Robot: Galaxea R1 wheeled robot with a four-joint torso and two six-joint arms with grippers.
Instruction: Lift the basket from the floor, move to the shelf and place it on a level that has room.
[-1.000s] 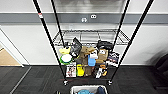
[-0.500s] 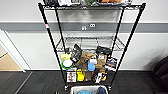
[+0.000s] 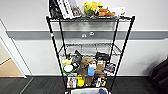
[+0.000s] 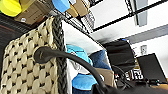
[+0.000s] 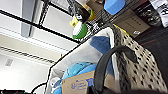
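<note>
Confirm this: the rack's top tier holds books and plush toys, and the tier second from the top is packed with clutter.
Not quite. In the head view the top tier does hold books and plush toys, but the second tier is bare wire grid; the clutter sits lower.

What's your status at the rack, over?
Grippers unreadable. Basket raised before shelf. Second level bare; lower tiers cluttered.

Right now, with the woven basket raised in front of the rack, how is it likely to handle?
The basket looks fairly stiff: its woven wall holds a straight shape. It is probably light, though well filled with blue and pale items and a cardboard packet. Its dark handle arches loosely, so it might swing or tilt.
</note>
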